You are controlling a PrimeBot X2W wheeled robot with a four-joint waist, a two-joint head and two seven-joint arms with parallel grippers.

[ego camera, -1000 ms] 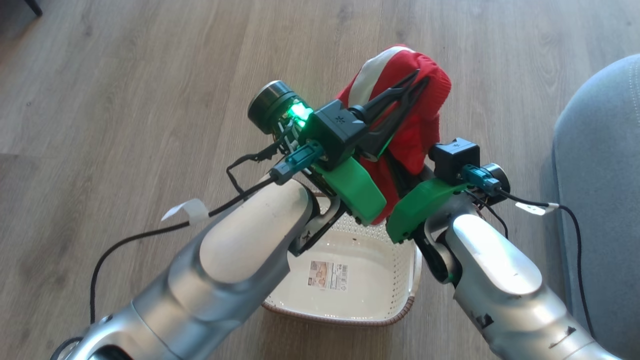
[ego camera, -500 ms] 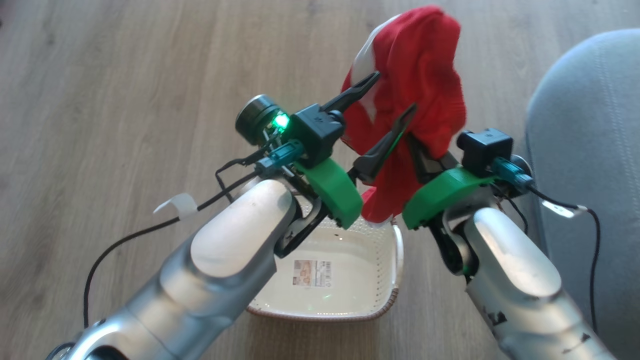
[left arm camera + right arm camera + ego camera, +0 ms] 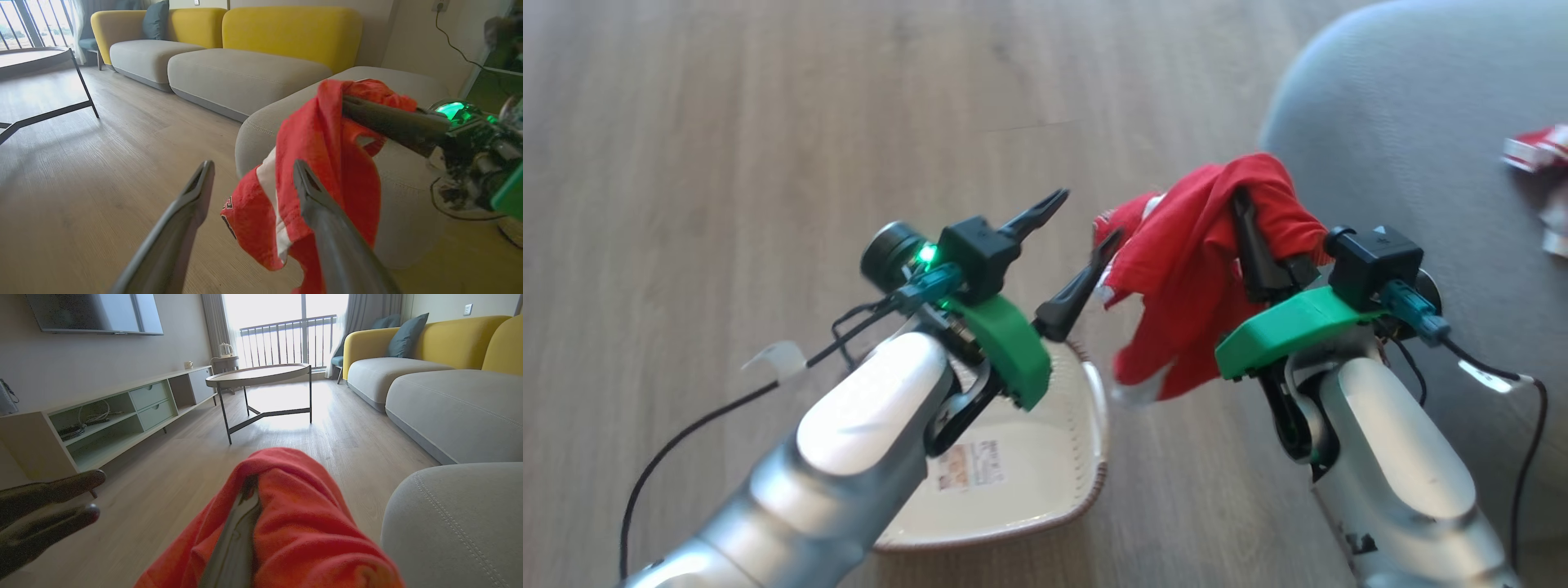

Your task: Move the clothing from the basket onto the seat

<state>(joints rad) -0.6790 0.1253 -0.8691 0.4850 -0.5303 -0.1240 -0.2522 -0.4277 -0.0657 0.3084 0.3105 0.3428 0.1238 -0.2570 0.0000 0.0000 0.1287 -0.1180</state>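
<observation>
Down close, under the arms, the basket (image 3: pixel 1054 457) sits on the wood floor (image 3: pixel 727 163). What shows of its inside is bare, just the label (image 3: pixel 968 465) on its bottom. The left forearm hides one corner, so I can't vouch for that part.

Just above it, the left gripper (image 3: pixel 1086 216) is spread wide and carries nothing. One finger sits right beside the hanging cloth; whether it brushes it, I can't tell.

Next out is the clothing (image 3: pixel 1184 269), a red garment with white panels. It's up in the air, clear of the basket and draped over the right gripper (image 3: pixel 1243 200). That one's fingers are pressed together with fabric folded around them, so this arm alone has it, and the loose end dangles over open floor.

Beyond that is the seat (image 3: pixel 1405 122), grey and rounded, just past the garment's far edge. The cloth isn't over the cushion yet.

Farthest back on that cushion lies a red-and-white bundle (image 3: pixel 1535 147), blurred but likely a piece already delivered.

My read: the lift-out is finished, and the short carry across and the release are left.
</observation>
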